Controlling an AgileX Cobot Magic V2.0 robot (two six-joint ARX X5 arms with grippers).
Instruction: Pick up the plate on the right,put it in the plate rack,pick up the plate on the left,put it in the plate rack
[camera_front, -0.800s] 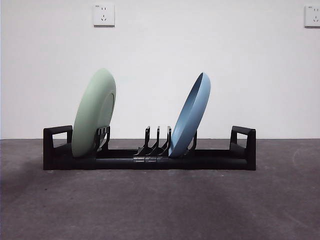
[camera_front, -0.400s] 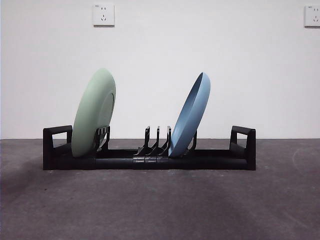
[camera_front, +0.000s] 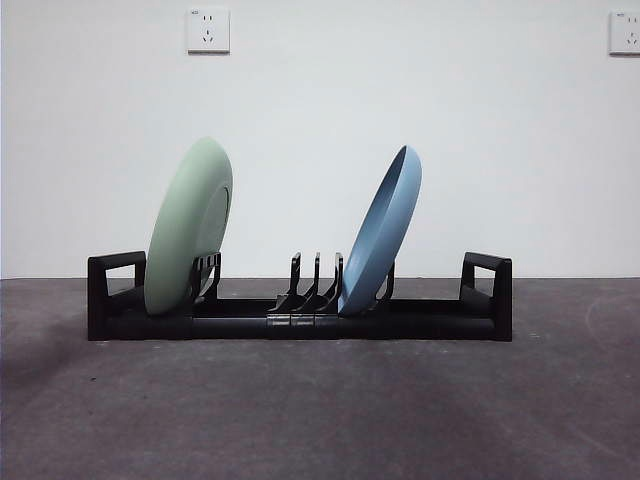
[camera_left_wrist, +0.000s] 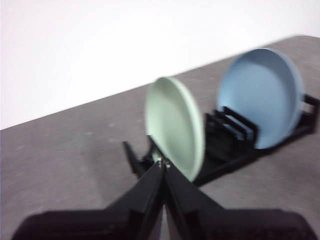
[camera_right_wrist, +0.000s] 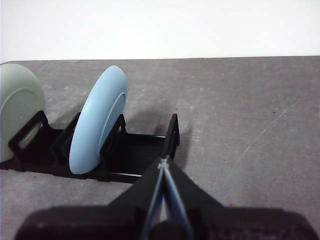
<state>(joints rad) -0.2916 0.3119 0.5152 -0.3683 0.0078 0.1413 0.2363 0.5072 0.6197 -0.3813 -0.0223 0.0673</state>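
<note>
The long black plate rack (camera_front: 300, 322) lies across the grey table. A pale green plate (camera_front: 187, 228) stands on edge in its left slots, leaning right. A light blue plate (camera_front: 381, 232) stands in slots right of the middle, also leaning right. In the left wrist view my left gripper (camera_left_wrist: 163, 164) is shut and empty, hanging back from the green plate (camera_left_wrist: 175, 127) and the rack (camera_left_wrist: 235, 145). My right gripper (camera_right_wrist: 163, 162) is shut and empty too, back from the rack's end handle (camera_right_wrist: 171, 135) and the blue plate (camera_right_wrist: 97, 120). Neither gripper shows in the front view.
Two wall sockets (camera_front: 207, 29) hang on the white wall behind. Three free divider prongs (camera_front: 315, 280) stand between the plates. The grey tabletop (camera_front: 320, 410) spreads in front of the rack.
The rack and both plates stayed where they were in the front view; nothing moved there.
</note>
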